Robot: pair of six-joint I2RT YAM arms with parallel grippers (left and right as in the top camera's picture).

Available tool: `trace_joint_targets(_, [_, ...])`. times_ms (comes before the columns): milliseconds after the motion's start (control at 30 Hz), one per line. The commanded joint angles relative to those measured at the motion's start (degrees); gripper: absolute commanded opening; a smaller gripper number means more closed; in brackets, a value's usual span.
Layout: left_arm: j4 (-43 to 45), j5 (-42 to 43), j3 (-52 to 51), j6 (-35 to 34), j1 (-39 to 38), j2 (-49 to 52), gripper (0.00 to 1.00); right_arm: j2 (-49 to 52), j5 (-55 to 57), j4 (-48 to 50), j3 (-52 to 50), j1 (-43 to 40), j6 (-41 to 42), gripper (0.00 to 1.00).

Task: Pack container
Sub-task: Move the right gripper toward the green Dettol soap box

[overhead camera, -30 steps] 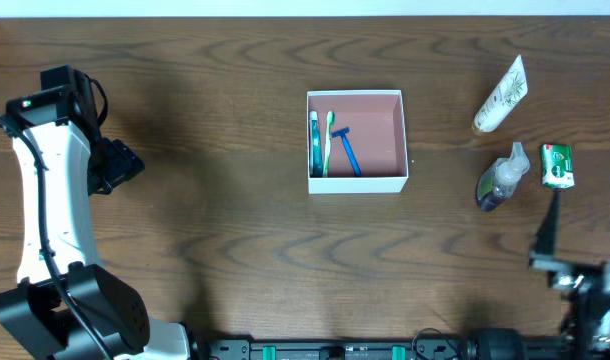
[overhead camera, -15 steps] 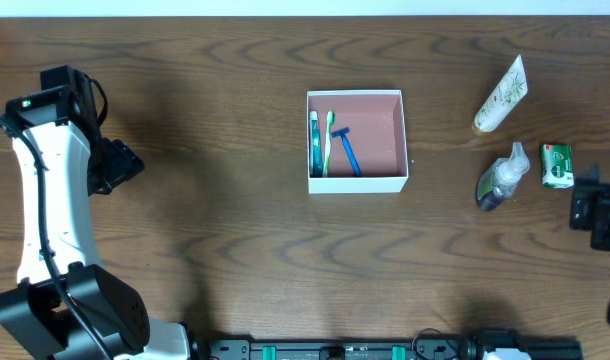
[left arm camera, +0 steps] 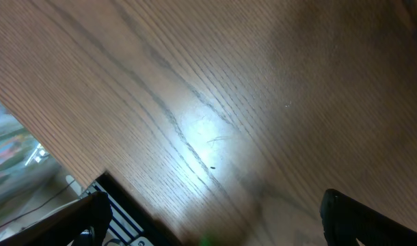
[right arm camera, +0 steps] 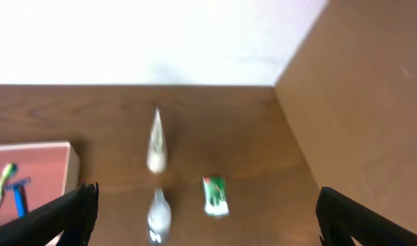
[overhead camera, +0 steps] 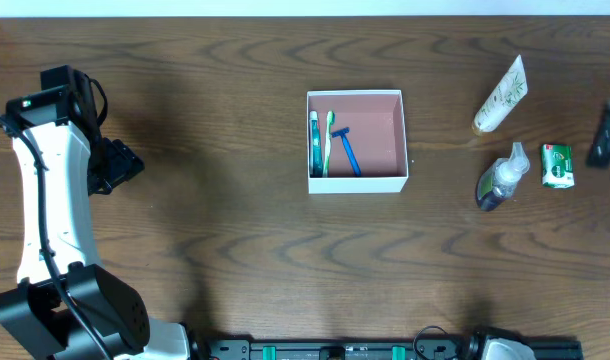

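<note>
The container [overhead camera: 357, 183] is a square white box with a pink inside, at the table's middle. It holds two toothbrushes [overhead camera: 320, 142] and a blue razor [overhead camera: 347, 150] along its left side. It also shows at the left edge of the right wrist view [right arm camera: 41, 167]. My right gripper [right arm camera: 219, 225] is open and empty, in the air above the right end of the table, at the right edge of the overhead view [overhead camera: 607, 143]. My left gripper [left arm camera: 215, 229] is open and empty over bare wood at the far left [overhead camera: 115, 165].
Right of the container lie a white tube [overhead camera: 500, 95], a clear bottle with dark liquid [overhead camera: 500, 178] and a green packet [overhead camera: 557, 165]. The right wrist view shows the tube [right arm camera: 156, 140], bottle [right arm camera: 158, 212] and packet [right arm camera: 215, 196] blurred. The table's left edge is near the left gripper.
My right arm has swung from the front right corner toward the back along the table's right edge. The left arm and all objects have stayed still.
</note>
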Motion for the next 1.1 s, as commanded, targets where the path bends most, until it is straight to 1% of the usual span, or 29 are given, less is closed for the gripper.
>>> trace_joint_targets(0, [-0.2,-0.7,0.0,0.7,0.3,0.3,0.98,1.9,-3.3,1.3,0.6,-0.6,-2.2,0.99])
trace_joint_targets(167, [-0.2,-0.7,0.0,0.7,0.3,0.3,0.98,5.5,-0.7,-0.4,0.6,-4.8,-1.6,0.99])
trace_joint_targets(267, [-0.2,-0.7,0.0,0.7,0.3,0.3,0.98,8.7,-0.8,-1.9,0.6,-11.2,-1.4,0.99])
trace_joint_targets(333, [-0.2,-0.7,0.0,0.7,0.3,0.3,0.98,11.2,-0.9,-4.1,0.6,-16.9,0.0,0.99])
trace_joint_targets(433, [-0.2,-0.7,0.0,0.7,0.3,0.3,0.98,14.4,-3.9,-7.8,0.5,-24.0,0.0,0.99])
trace_joint_targets(567, [-0.2,-0.7,0.0,0.7,0.3,0.3,0.98,19.0,-7.2,-10.7,0.4,-30.1,0.1,0.99])
trace_joint_targets(700, [-0.2,-0.7,0.0,0.7,0.3,0.3,0.98,22.9,-7.1,-11.4,0.4,-32.4,-1.4,0.99])
trace_joint_targets(767, [-0.2,-0.7,0.0,0.7,0.3,0.3,0.98,24.8,-7.6,-11.6,0.4,-32.4,-4.4,0.99])
trace_joint_targets(867, [-0.2,-0.7,0.0,0.7,0.3,0.3,0.98,28.2,-11.5,-13.1,0.4,-31.6,-14.9,0.99])
trace_joint_targets(900, [-0.2,-0.7,0.0,0.7,0.3,0.3,0.98,29.4,-11.3,-13.3,0.4,-31.2,-16.9,0.99])
trace_joint_targets(1067, [-0.2,-0.7,0.0,0.7,0.3,0.3,0.98,35.5,-11.2,-11.9,0.4,-30.2,-20.8,0.99])
